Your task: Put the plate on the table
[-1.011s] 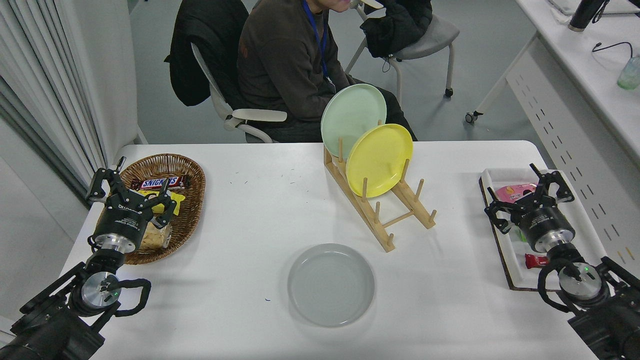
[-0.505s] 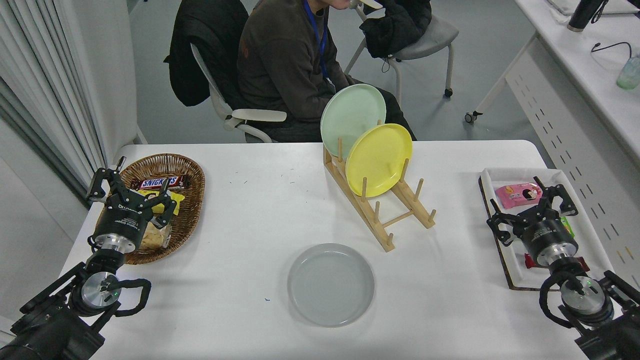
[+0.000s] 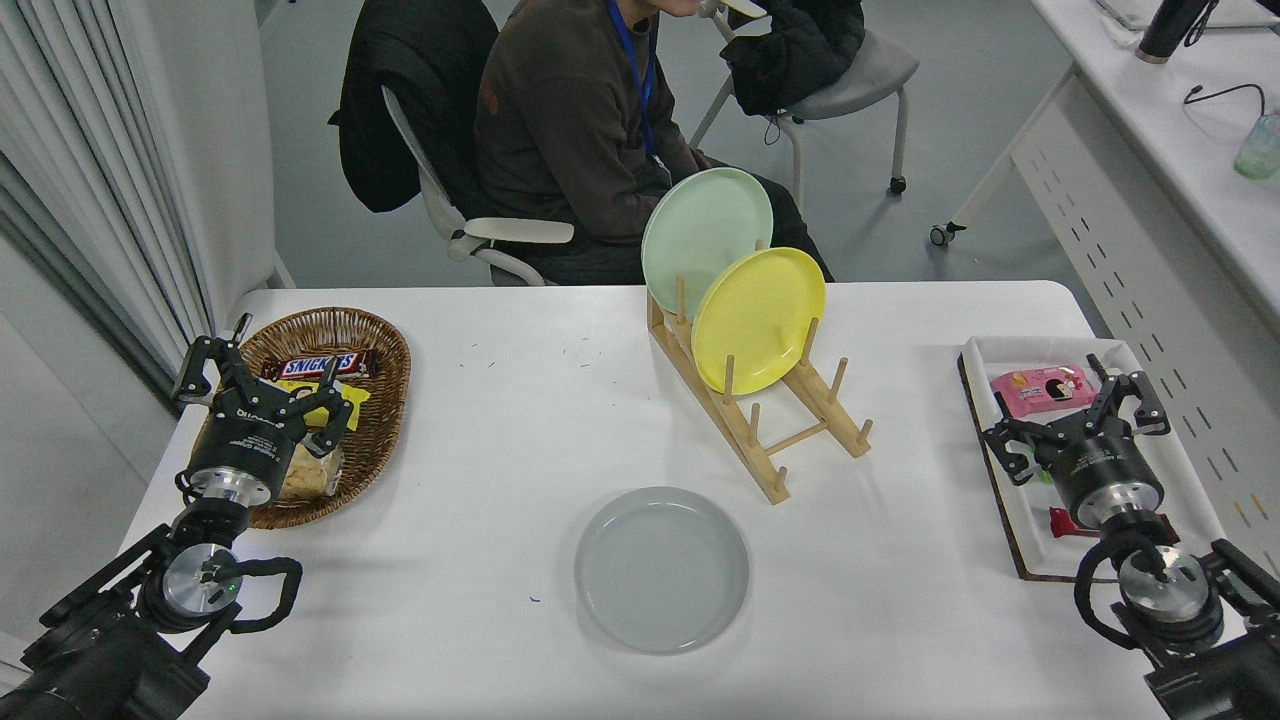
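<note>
Plate (image 3: pixel 661 569): round, light grey, shallow raised rim; lies flat on the table (image 3: pixel 520 420), near its front edge, nothing touching it.
Right gripper (image 3: pixel 1078 415): fingers spread apart, empty, over the white tray (image 3: pixel 1010 350) at the right edge.
Left gripper (image 3: pixel 262 375): fingers apart, over the wicker basket (image 3: pixel 385 400).
Rack (image 3: pixel 760 430): wooden pegs, holding the yellow plate (image 3: pixel 758 320) and mint plate (image 3: pixel 700 235) upright.
Hidden: tray contents partly covered by the arm.
Open room: bare smooth tabletop all around the grey plate.

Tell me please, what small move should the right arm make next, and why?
Probably only a short pull back toward its lower right corner to park. The grey plate already lies flat on the table, free of any grip, and the right gripper is open over the white tray, well clear of it.
</note>
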`<action>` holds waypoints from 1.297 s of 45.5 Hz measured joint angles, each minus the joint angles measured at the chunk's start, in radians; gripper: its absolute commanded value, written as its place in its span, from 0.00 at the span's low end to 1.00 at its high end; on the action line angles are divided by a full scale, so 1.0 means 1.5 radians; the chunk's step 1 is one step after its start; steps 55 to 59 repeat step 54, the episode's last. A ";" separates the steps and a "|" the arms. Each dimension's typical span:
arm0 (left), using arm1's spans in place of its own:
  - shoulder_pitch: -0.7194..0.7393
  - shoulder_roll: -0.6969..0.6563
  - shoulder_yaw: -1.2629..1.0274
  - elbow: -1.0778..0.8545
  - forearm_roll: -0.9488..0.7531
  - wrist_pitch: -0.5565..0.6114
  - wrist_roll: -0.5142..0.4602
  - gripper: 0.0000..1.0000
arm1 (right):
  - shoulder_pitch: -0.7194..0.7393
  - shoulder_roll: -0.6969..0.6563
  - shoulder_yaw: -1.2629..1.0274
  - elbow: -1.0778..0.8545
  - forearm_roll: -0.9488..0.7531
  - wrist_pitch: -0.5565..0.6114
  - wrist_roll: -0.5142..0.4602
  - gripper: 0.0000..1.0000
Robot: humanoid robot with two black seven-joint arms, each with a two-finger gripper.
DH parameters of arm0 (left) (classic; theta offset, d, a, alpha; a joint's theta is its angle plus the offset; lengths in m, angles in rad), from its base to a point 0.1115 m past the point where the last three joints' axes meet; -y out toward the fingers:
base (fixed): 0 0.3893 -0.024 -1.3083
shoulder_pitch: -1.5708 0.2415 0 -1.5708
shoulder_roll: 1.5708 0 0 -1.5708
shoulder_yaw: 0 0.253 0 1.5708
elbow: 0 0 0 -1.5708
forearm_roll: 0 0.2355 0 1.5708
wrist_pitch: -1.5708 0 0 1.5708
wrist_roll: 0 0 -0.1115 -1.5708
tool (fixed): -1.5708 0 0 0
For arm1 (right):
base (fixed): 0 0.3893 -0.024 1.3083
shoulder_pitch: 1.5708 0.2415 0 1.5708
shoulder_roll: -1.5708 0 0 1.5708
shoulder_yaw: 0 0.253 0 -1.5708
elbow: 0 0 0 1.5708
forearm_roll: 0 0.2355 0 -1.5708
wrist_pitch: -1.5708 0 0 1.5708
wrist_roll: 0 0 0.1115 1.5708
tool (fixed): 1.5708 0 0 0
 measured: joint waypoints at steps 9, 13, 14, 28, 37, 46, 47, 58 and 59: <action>0.000 0.000 0.000 0.000 0.000 0.000 0.000 0.98 | 0.005 0.005 0.004 -0.001 -0.004 0.038 0.000 0.99; 0.000 0.000 0.000 0.000 0.000 0.000 0.000 0.98 | 0.006 0.007 0.004 -0.001 -0.006 0.054 0.000 0.99; 0.000 0.000 0.000 0.000 0.000 0.000 0.000 0.98 | 0.006 0.007 0.004 -0.001 -0.006 0.057 0.000 0.99; 0.000 0.000 0.000 0.000 0.000 0.000 0.000 0.98 | 0.007 0.008 0.001 -0.002 -0.008 0.076 0.000 0.99; 0.000 0.000 0.000 0.000 0.000 0.000 0.000 0.98 | 0.007 0.010 -0.006 -0.002 -0.010 0.080 0.000 0.99; 0.000 0.000 0.000 0.000 0.000 0.000 0.000 0.98 | 0.011 0.014 -0.029 -0.002 -0.011 0.083 0.000 0.99; 0.000 0.000 0.000 0.000 0.000 0.000 0.000 0.98 | 0.012 0.014 -0.032 -0.002 -0.011 0.083 0.000 0.99; 0.000 0.000 0.000 0.000 0.000 0.000 0.000 0.98 | 0.019 0.015 -0.040 -0.001 -0.011 0.085 -0.001 1.00; 0.000 0.000 0.000 0.000 0.000 0.000 0.000 0.98 | 0.019 0.015 -0.040 -0.001 -0.011 0.085 -0.001 1.00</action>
